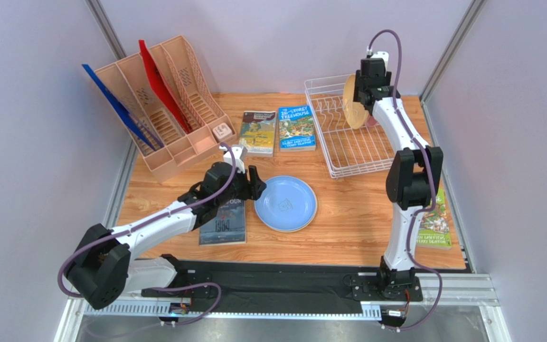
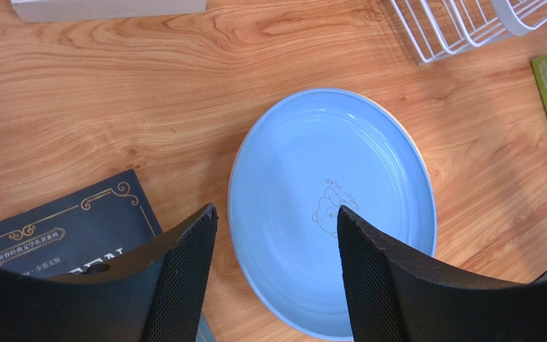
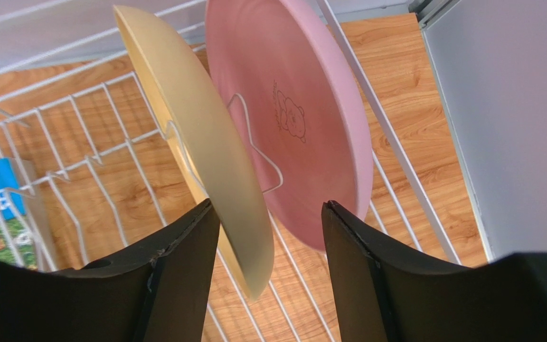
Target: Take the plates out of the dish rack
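The wooden surface (image 1: pixel 355 228) fills the floor of the cell. In its far-left corner stands a peach file organiser (image 1: pixel 162 107) with a blue and a red folder slotted in. The white wire dish rack (image 1: pixel 348 153) sits in the far-right corner, its long side running along the right edge.

Two plates stand on edge between the tines at the far end of the rack: a yellow-tan plate (image 3: pixel 205 142) and, just behind it, a pink plate (image 3: pixel 305 121) with a little bear mark. From above mainly the yellow-tan one shows, the pink one being mostly hidden by the arm. A light blue plate (image 1: pixel 285 203) lies flat on top of a cream-coloured one near the middle of the surface, well apart from the rack.

Two books (image 1: pixel 257 132) lie side by side at the far edge between organiser and rack. A dark book (image 1: pixel 223 221) lies just left of the blue plate, and a green book (image 1: pixel 433 228) lies by the right edge.

The right end effector (image 3: pixel 269 206) is over the rack with its fingers spread, the upper rim of the yellow-tan plate sitting between them, closer to one finger; I cannot tell if it touches. The left end effector (image 2: pixel 276 214) hangs over the blue plate's far-left rim, fingers likewise spread, gripping nothing
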`<state>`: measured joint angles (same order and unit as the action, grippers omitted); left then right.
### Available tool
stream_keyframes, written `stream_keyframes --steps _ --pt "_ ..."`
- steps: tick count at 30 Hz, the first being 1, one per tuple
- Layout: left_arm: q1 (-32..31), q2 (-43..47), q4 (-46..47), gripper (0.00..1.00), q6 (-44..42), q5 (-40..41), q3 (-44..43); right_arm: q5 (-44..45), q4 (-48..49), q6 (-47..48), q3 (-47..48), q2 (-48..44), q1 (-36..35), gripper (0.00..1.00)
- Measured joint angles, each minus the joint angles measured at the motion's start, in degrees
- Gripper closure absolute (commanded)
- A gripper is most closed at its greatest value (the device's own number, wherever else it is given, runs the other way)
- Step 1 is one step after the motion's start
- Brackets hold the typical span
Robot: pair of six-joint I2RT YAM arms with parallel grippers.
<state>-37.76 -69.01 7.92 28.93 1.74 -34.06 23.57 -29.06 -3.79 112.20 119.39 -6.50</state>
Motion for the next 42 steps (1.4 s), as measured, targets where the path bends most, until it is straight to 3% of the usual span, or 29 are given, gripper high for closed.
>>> stream_keyframes --steps 3,4,7,13,24,29,35,42 --pt "0.0 0.4 0.0 0.31 -0.6 0.1 0.0 1.0 -0.1 2.8 1.0 2.5 0.1 0.69" --pt "0.0 0.6 0.0 0.31 -0.8 0.2 0.0 1.0 -0.2 3.8 1.0 2.9 0.1 0.82" --pt "0.0 1.0 0.0 0.31 -1.0 0.5 0.0 1.3 -0.3 6.9 0.9 3.3 -0.1 1.00" --pt "0.0 1.5 0.7 0.31 -1.0 1.7 0.2 6.7 2.3 11.7 -1.1 3.0 -1.2 1.00" --pt "0.0 3.8 -1.2 0.26 -1.1 5.6 0.2 29.6 22.8 24.3 -11.5 1.1 -10.4 1.00" --pt "0.0 4.1 -2.4 0.25 -1.1 6.1 0.2 34.4 28.5 25.4 -18.2 -4.5 -11.3 1.00" --pt "0.0 4.4 -2.6 0.24 -1.0 5.6 0.2 33.4 23.0 18.3 -22.5 -19.1 -11.3 1.00" --pt "0.0 4.1 -2.3 0.21 -1.0 0.4 -0.8 13.9 5.8 0.5 -27.9 -39.6 -11.5 1.00"
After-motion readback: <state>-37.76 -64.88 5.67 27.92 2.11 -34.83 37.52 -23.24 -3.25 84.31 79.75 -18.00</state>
